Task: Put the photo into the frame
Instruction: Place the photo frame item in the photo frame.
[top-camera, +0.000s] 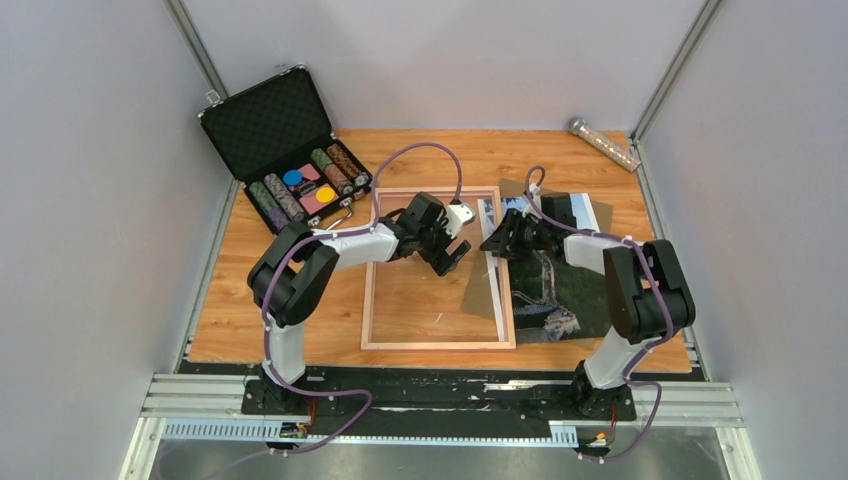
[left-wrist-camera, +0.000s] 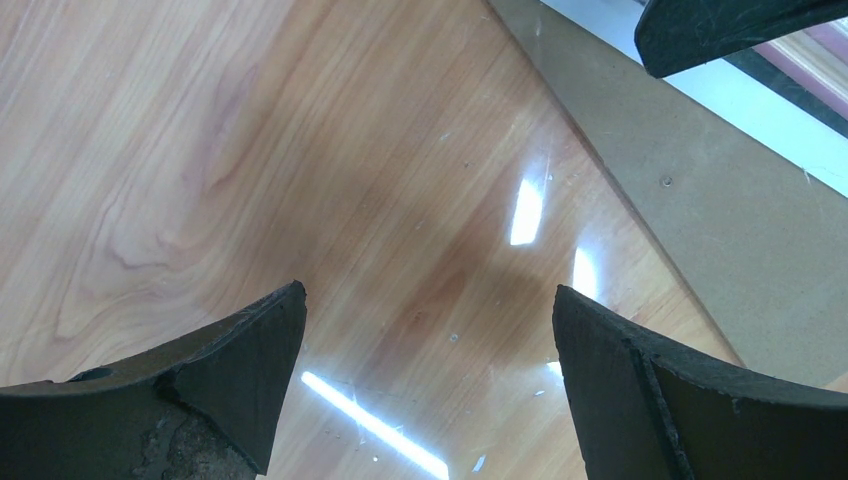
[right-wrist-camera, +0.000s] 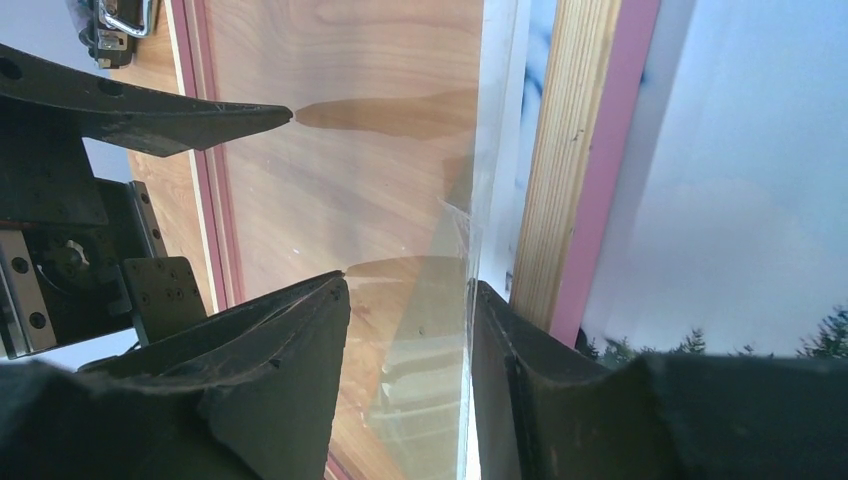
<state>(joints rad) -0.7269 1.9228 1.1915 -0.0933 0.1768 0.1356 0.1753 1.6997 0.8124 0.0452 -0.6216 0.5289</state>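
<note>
The frame (top-camera: 437, 344) lies flat mid-table, pink rails around a clear pane. The photo (top-camera: 560, 290) lies to its right, partly under the frame's right rail, with its white left edge showing inside the rail. My left gripper (top-camera: 455, 255) is open and empty just above the pane (left-wrist-camera: 400, 200). My right gripper (top-camera: 492, 243) is open at the frame's right rail (right-wrist-camera: 560, 150), fingers (right-wrist-camera: 280, 350) apart over the pane beside the photo's edge. The photo's sky (right-wrist-camera: 740, 180) fills the right wrist view beyond the rail. The photo lies under the pane.
A brown backing board (left-wrist-camera: 700, 220) lies under the photo and reaches into the frame's right side. An open black case (top-camera: 290, 150) with poker chips stands at the back left. A glittery tube (top-camera: 605, 145) lies at the back right. Grey walls close in both sides.
</note>
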